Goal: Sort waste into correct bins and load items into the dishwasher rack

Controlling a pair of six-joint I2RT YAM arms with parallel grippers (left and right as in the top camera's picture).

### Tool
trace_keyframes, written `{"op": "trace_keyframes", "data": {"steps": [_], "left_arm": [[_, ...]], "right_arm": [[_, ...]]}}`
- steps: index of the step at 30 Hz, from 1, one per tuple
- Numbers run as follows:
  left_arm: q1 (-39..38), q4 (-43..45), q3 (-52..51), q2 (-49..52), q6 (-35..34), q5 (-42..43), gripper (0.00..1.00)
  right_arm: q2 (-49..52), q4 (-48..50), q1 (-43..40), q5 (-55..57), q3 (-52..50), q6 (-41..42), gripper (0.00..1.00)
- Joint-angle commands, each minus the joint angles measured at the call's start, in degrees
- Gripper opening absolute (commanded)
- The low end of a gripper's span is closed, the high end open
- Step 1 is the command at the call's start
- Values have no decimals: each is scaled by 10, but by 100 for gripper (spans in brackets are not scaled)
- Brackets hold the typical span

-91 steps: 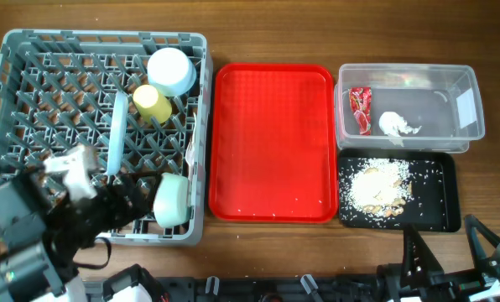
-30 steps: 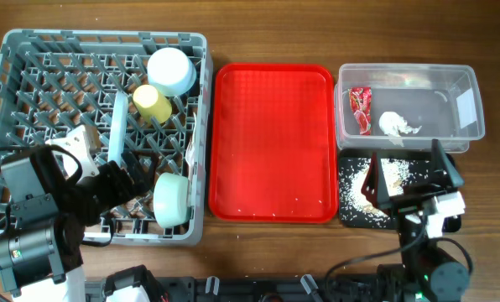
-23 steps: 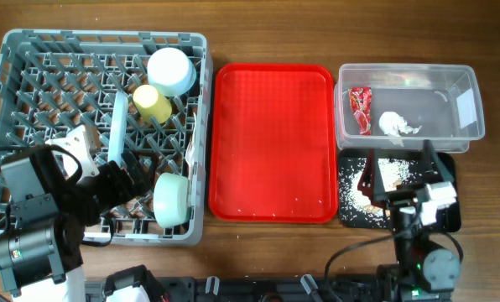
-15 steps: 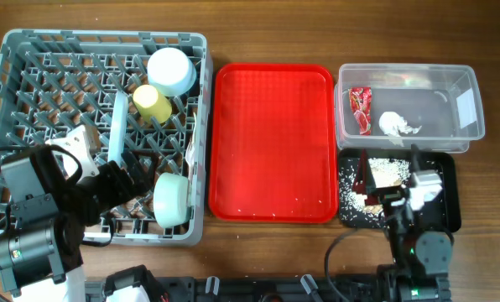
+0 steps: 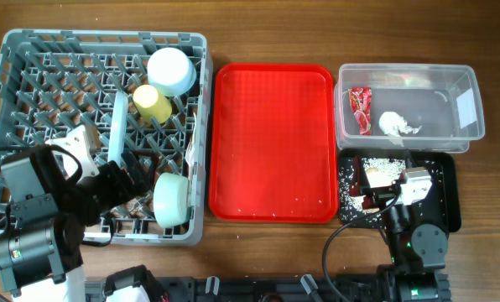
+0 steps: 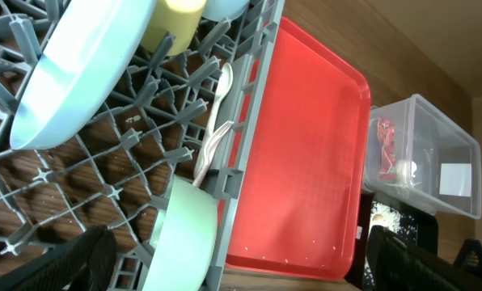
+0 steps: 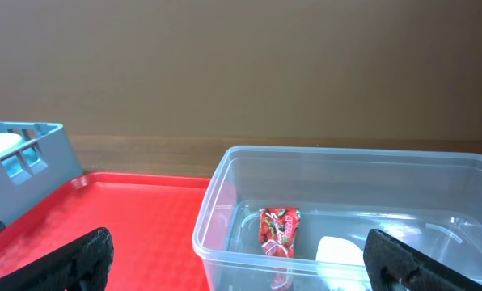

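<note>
Sorting looks done: wrapper [image 5: 361,109] and tissue [image 5: 398,124] in the tub [image 5: 475,94], scraps [image 5: 348,188] in the black tray [image 5: 451,205], dishes [image 5: 170,71] in the rack [image 5: 7,52]. Left gripper [image 6: 241,263] and right gripper [image 7: 241,267] gape empty; I'd say only parking remains.

Robot lab bench — plain wooden table [image 5: 275,33]

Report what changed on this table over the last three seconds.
The right claw swung in from the near right corner to hang over the black tray, open, holding nothing. The left claw shifted slightly over the dishwasher rack, also open. The mint green bowl, red serving tray and snack wrapper stayed put.
</note>
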State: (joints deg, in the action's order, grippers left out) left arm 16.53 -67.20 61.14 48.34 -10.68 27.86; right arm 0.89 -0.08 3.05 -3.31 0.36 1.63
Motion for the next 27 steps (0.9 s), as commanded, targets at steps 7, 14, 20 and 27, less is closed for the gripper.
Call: {"op": "trace_keyframes", "data": {"steps": [7,14,20,27], "left_arm": [[-3,2,7,-3,-5,-3,100],[-3,2,7,-3,-5,-3,100],[-3,2,7,-3,-5,-3,100],[-3,2,7,-3,-5,-3,100]], "right_arm": [[-7,2,-3,8,-1,-12,100],[-7,2,-34,8,-1,-12,100],[-7,2,-72,8,-1,-12,100],[-7,2,-72,8,-1,-12,100]]}}
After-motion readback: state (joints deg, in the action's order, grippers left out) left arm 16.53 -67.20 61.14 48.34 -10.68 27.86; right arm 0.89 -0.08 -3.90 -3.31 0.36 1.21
